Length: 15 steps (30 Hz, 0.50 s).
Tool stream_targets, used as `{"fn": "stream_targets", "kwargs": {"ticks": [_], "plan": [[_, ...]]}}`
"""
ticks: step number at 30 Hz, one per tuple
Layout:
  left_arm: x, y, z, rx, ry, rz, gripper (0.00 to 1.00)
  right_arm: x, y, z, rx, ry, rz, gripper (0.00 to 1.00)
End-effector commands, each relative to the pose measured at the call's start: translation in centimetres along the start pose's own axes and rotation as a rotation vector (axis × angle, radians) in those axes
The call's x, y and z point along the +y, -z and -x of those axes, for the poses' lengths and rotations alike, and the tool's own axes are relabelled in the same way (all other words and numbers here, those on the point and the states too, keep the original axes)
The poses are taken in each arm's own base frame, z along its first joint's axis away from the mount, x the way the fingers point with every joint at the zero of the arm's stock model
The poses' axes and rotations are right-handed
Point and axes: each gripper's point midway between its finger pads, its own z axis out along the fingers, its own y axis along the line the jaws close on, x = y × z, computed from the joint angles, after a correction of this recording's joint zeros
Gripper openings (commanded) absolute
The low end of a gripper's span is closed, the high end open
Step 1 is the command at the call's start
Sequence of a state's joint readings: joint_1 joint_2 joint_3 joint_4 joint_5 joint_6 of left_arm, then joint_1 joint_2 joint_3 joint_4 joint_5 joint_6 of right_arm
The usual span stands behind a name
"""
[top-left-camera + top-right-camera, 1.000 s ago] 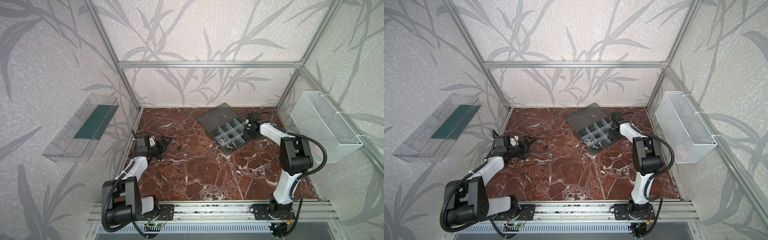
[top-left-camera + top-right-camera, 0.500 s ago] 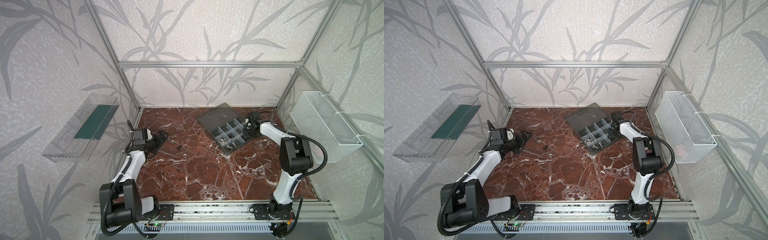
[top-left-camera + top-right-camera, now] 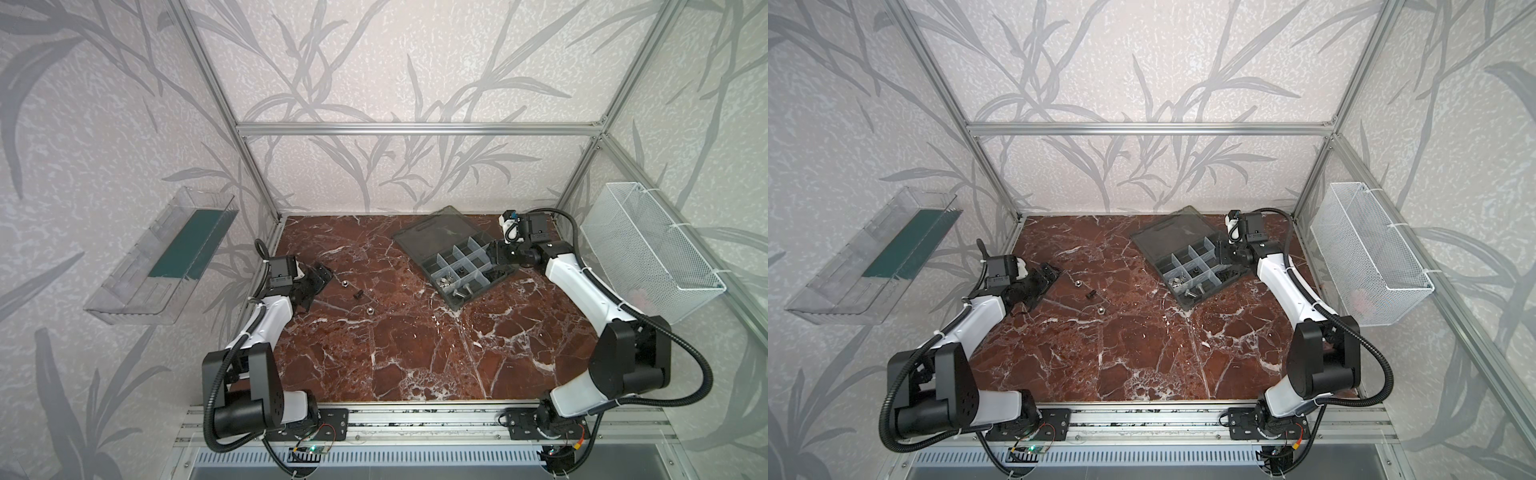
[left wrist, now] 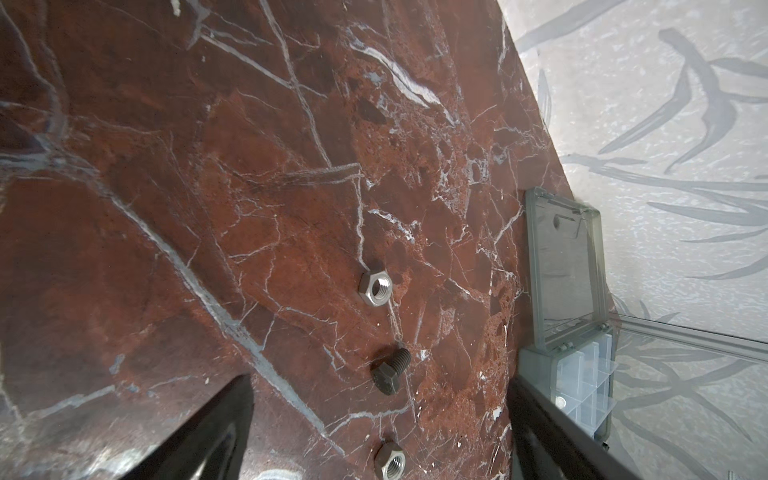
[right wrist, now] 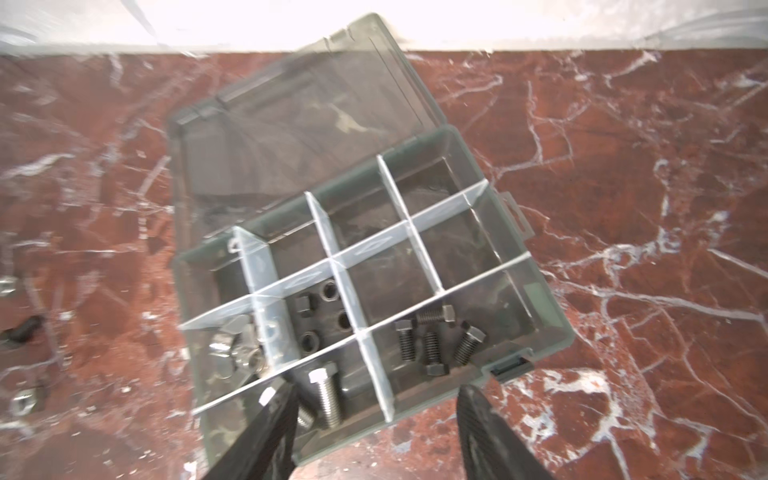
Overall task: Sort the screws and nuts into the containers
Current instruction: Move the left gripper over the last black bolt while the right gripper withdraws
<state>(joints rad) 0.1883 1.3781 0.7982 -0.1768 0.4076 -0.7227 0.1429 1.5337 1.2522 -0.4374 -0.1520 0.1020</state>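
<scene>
Left end effector (image 3: 316,284) is spread wide with nothing between the fingers, low over the table (image 3: 415,353); ahead of it lie three loose parts in a row, well apart from each other: silver nut (image 4: 376,287), black screw (image 4: 388,372), second nut (image 4: 390,459); both nuts lie flat, holes up; the screw lies on its side between them, hex head nearer the end effector, threaded shank pointing away from it.

Right end effector (image 3: 500,259) is partly spread and holds nothing, at the organiser box (image 3: 457,301); the smoky-grey box sits skewed to the table edges, lid (image 3: 440,230) laid open toward the back wall; inside, I see black screws (image 5: 432,340) in one compartment, mostly lying parallel, one across; black nuts (image 5: 324,311) next door; silver nuts (image 5: 237,349) beyond; silver screws (image 5: 326,390) lying on their sides by the front wall.
</scene>
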Motion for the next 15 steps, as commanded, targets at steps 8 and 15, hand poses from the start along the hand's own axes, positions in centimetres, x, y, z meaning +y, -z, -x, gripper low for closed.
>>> {"fn": "stream_targets", "kwargs": {"ticks": [8,15], "plan": [[-5.7,-4.8,2.0,0.015,0.104,-0.396,0.96,3.7,1.3,-1.2,-0.040,-0.026,0.185,0.65],[-6.7,-6.9,4.4,-0.080,0.190,-0.569,0.96,4.1,1.0,-2.9,-0.026,-0.054,0.217,0.66]]}}
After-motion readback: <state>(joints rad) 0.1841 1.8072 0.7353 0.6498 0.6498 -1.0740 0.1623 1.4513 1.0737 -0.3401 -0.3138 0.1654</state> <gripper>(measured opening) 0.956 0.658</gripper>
